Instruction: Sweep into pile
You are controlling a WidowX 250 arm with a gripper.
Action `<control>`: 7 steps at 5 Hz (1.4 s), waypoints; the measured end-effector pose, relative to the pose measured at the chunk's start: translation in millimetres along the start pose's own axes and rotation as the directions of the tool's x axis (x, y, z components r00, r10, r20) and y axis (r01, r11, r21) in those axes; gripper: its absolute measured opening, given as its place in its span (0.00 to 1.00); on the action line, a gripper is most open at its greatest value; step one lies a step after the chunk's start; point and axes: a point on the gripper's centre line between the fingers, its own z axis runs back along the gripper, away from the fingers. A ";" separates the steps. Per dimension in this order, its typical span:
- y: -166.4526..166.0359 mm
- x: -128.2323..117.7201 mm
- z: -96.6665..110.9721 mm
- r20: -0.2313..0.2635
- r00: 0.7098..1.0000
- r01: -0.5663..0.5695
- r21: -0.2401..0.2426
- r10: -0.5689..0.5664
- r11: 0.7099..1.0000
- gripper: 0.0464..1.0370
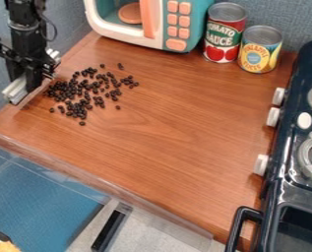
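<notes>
At the upper left, my gripper point(26, 79) hangs low by the counter's left edge, shut on a pale grey bar point(15, 91). The bar runs slantwise, one end low at the left and the other behind the fingers. Just to the right of it lie many small black beans point(86, 93) on the brown wooden counter point(178, 118). They are dense near the gripper and looser toward the right, with a few single ones at the fringe. The gripper hides part of the bar.
Along the back stand a teal and white toy microwave point(165, 24), a red tomato can point(224, 32) and a yellow pineapple can point(259, 49). A dark toy stove point(290, 162) with white knobs borders the right side. A clear rim point(99, 182) follows the front edge.
</notes>
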 end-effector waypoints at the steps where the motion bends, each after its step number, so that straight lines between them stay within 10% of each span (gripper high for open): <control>1: 0.1 0.0 -4.3 -0.008 1.000 -0.010 0.009 0.010 1.000 0.34; 7: -25.8 -6.4 -15.9 -0.025 0.997 0.078 0.016 -0.078 0.997 0.34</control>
